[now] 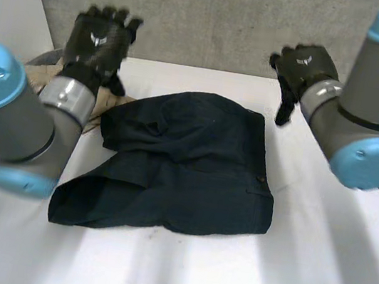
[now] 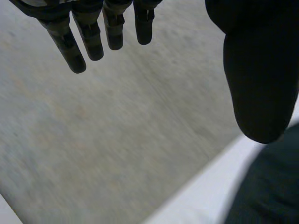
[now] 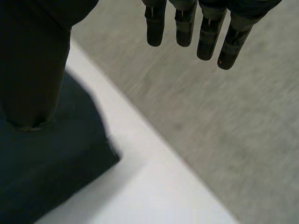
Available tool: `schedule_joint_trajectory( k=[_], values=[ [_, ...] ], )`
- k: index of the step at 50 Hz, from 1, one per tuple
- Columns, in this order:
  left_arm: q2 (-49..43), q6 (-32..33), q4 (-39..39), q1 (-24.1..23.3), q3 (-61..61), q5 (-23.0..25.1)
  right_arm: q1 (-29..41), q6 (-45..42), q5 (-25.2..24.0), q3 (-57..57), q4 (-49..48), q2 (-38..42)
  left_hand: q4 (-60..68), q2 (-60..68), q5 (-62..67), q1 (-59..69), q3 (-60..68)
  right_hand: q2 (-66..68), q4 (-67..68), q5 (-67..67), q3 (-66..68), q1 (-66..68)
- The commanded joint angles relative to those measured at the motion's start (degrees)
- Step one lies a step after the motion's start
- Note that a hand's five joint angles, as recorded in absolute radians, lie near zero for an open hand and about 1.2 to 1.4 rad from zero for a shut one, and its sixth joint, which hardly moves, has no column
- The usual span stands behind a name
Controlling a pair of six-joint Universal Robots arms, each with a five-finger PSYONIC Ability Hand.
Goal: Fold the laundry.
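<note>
You see the dark garment (image 1: 186, 163) lying rumpled in the middle of the white table (image 1: 312, 277), one side folded over itself. The left hand (image 1: 97, 42) is raised off the table at its far left; its fingers (image 2: 88, 39) are straight, spread away from the thumb, and hold nothing. The right hand (image 1: 304, 65) is raised at the far right, clear of the garment, and its fingers (image 3: 187, 28) are likewise straight and empty. A beige cloth (image 1: 39, 77) lies at the table's left edge by the left arm, just beside the garment.
</note>
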Motion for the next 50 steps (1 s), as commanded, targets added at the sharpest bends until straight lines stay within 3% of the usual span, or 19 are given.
schedule_joint_trajectory(
  k=[1,8,16,22,29,36,40,50],
  values=[
    [8.7,-0.5,-21.3,-2.3,-10.2,1.9,-2.4,-5.3,-6.2,19.1,6.8,-11.6,7.0,6.9,6.1,7.7,6.6,4.3,3.5,3.5,4.9,5.3],
    [8.7,-1.7,-33.2,-2.8,-15.0,4.5,-3.8,-5.4,-16.3,34.4,9.9,-18.4,22.8,22.7,21.8,23.5,22.4,26.0,25.2,25.2,26.6,27.0],
    [3.3,-1.7,-30.2,0.2,-14.0,4.4,-3.9,-5.0,-23.0,46.3,6.9,-18.8,24.6,24.4,23.6,25.2,24.1,37.6,36.8,36.8,38.2,38.7],
    [-2.1,-1.6,-27.3,3.9,-10.2,4.4,-3.3,-2.4,-23.0,51.5,-2.5,-18.5,22.4,22.2,21.4,23.0,21.9,41.5,40.7,40.6,42.1,42.5],
    [-6.0,-1.7,-24.5,8.6,-5.0,3.8,-3.3,-1.0,-22.4,53.5,-9.6,-16.1,1.0,0.9,0.1,1.7,0.6,41.2,40.4,40.3,41.8,42.2],
    [-9.9,-1.4,-23.8,10.3,-2.3,0.2,-3.4,-1.0,-20.9,53.9,-12.9,-15.7,-0.7,-0.8,-1.7,0.0,-1.1,27.5,26.8,26.7,28.2,28.6],
    [-9.4,-1.6,-23.7,10.1,-3.1,-1.6,-3.4,-1.1,-19.7,53.9,-13.0,-15.7,-0.5,-0.7,-1.5,0.1,-1.0,22.7,21.9,21.8,23.3,23.7],
    [0.0,-1.8,-23.8,9.0,-7.7,-0.8,-3.4,-1.7,-16.7,54.2,-18.0,-13.8,0.7,0.5,-0.3,1.3,0.2,13.1,12.3,12.2,13.7,14.1]
  ],
)
